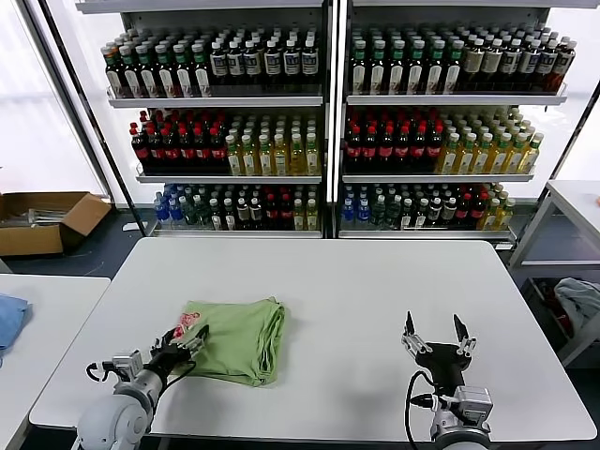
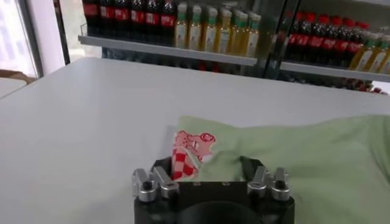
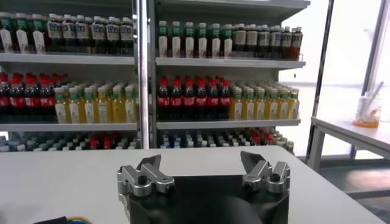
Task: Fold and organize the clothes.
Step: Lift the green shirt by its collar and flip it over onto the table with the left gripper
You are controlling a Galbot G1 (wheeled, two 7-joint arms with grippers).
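My left claw sits lower left, fingers apart around the folded green polo shirt's printed edge. My right claw hovers lower right, fingers apart, empty, above the counter.

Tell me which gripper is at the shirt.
The left gripper: its jaws straddle the green polo shirt at its red-printed edge. The right gripper stands open over bare table.

Landmark: white table
Shelves: behind the table, stocked with rows of bottles
Bottles: dark, red-capped and yellow ones, upright, filling each shelf level
Cardboard box: on the floor, beyond the table's left far corner
Blue cloth: on a second table left of the landmark
Grey-blue cloth: right of the table, lower down
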